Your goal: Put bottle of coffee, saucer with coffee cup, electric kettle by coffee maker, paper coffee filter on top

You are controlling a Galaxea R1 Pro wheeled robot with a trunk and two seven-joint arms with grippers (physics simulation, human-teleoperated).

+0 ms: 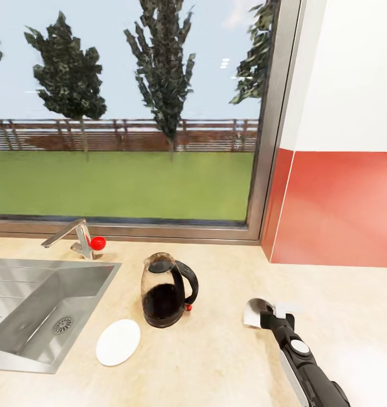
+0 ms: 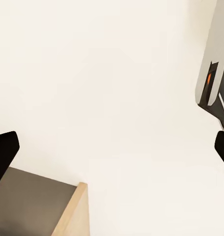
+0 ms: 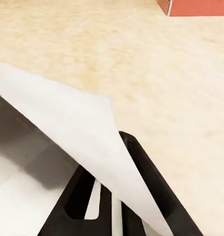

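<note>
The counter (image 1: 227,362) ran under a big window, w/ a steel sink (image 1: 24,316) and tap (image 1: 74,237) set in at the left. The kettle (image 1: 165,291) stood upright approx. mid-counter, glass body dark in its lower part, black loop handle toward the right. The saucer (image 1: 119,342) lay flat just beside the kettle's base, on the sink side, apart from it.

The right pincer (image 1: 265,317) was seen over the counter, well to the right of the kettle, pinched on the paper filter (image 1: 254,312); in the right wrist view the white filter (image 3: 68,128) was draped across the black fingers (image 3: 146,182), counter below.

In the left wrist view the left pincer (image 2: 112,147) was held spread, black fingertips (image 2: 4,152) at either edge, w/ a pale surface beyond, possibly a wall. A wood-edged panel (image 2: 68,211) was seen near it.
</note>
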